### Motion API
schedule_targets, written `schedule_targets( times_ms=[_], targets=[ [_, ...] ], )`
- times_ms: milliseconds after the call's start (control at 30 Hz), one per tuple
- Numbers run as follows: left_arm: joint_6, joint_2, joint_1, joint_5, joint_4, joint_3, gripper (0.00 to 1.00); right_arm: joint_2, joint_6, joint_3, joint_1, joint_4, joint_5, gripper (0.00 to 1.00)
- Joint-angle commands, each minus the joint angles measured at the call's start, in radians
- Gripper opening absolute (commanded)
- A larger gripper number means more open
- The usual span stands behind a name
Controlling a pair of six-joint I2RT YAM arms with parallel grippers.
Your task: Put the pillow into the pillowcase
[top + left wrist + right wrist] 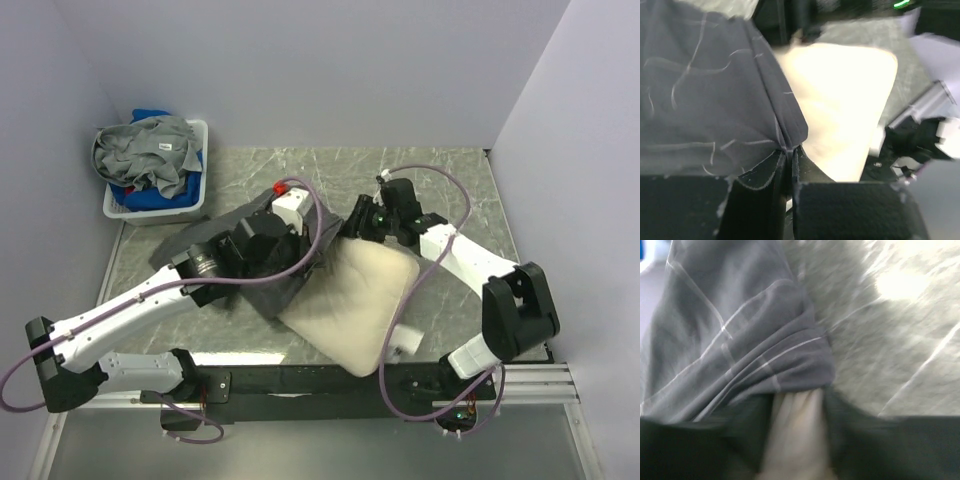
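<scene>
The cream pillow (355, 295) lies slanted on the table's near middle, its far left corner tucked under the dark grid-lined pillowcase (268, 288). In the left wrist view my left gripper (789, 152) is shut on the pillowcase (705, 100) edge, right beside the pillow (840, 100). From above, the left gripper itself is hidden under its wrist. My right gripper (353, 227) sits at the pillow's far corner. In the blurred right wrist view a bunched fold of the pillow (795, 430) fills the gap of the right gripper (797, 410), just below the pillowcase (740, 340) opening.
A white basket (195, 205) heaped with grey and blue clothes stands at the back left. White walls close in the green marble table (440, 180) on three sides. A small white tag (404, 342) hangs at the pillow's near right edge.
</scene>
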Motion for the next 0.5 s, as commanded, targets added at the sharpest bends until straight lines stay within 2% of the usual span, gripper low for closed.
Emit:
schedule_targets(
  times_ms=[0, 33, 133, 233, 333, 467],
  targets=[
    [-0.146, 0.0, 0.056, 0.041, 0.085, -0.075, 0.11, 0.045, -0.099, 0.138, -0.004, -0.025, 0.142, 0.69],
    [-0.155, 0.009, 0.06, 0.032, 0.084, -0.078, 0.11, 0.042, -0.115, 0.152, -0.011, -0.045, 0.165, 0.84],
    [-0.201, 0.078, 0.075, 0.018, 0.085, -0.085, 0.1, -0.01, -0.11, 0.175, -0.05, -0.116, 0.26, 1.0],
    [-0.238, 0.128, 0.09, 0.007, 0.094, -0.095, 0.09, -0.095, -0.078, 0.155, -0.099, -0.174, 0.291, 1.0],
    [-0.266, 0.165, 0.116, -0.001, 0.108, -0.108, 0.08, -0.229, -0.026, 0.051, -0.101, -0.213, 0.287, 1.0],
    [-0.275, 0.21, 0.171, 0.039, 0.15, -0.127, 0.08, -0.442, 0.089, -0.212, -0.103, -0.254, 0.267, 1.0]
  ],
)
